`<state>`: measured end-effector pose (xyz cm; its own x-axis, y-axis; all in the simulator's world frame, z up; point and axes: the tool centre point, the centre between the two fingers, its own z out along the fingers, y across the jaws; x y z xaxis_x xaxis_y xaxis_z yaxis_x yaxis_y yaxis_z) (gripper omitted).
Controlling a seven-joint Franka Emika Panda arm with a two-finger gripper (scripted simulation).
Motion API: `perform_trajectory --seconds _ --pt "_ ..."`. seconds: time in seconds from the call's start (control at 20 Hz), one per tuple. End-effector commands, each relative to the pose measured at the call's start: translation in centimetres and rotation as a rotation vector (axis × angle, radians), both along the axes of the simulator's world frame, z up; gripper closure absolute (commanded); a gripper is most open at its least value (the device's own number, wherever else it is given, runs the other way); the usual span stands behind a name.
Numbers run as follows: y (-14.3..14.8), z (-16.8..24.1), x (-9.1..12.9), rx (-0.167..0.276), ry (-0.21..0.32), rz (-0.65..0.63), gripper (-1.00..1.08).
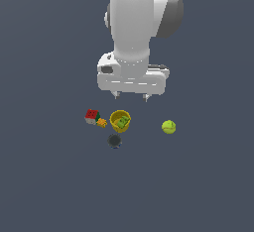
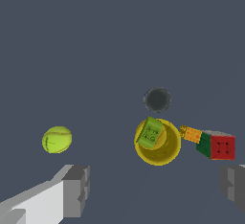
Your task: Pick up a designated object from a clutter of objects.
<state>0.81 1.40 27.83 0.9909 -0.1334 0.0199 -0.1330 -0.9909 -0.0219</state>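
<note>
A tiny lime-green blocky piece with darker green marks lies tilted inside the yellow cup; it also shows in the wrist view against the cup's rim. My gripper hangs open and empty above and just behind the cup. In the wrist view its fingers stand wide apart, with the cup between and beyond them. The red-green-white cube, the orange brick, the dark disc and the yellow-green ball lie around the cup.
The cube and orange brick sit close to one side of the cup. The dark disc lies just past it. The ball lies apart on the other side. All rest on a flat grey floor.
</note>
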Motion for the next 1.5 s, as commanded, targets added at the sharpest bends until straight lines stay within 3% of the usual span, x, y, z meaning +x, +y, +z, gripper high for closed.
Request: perform_trajectory --seconds 0.0,0.7,1.45 --pt "-0.4 -1.8 0.0 0.000 0.004 -0.053 -0.92" --pt "-2.6 -12.0 -1.5 -0.010 0.023 -0.371 -0.92" --pt "-3.0 -14.5 -2.0 -0.014 0.027 -0.427 -0.92"
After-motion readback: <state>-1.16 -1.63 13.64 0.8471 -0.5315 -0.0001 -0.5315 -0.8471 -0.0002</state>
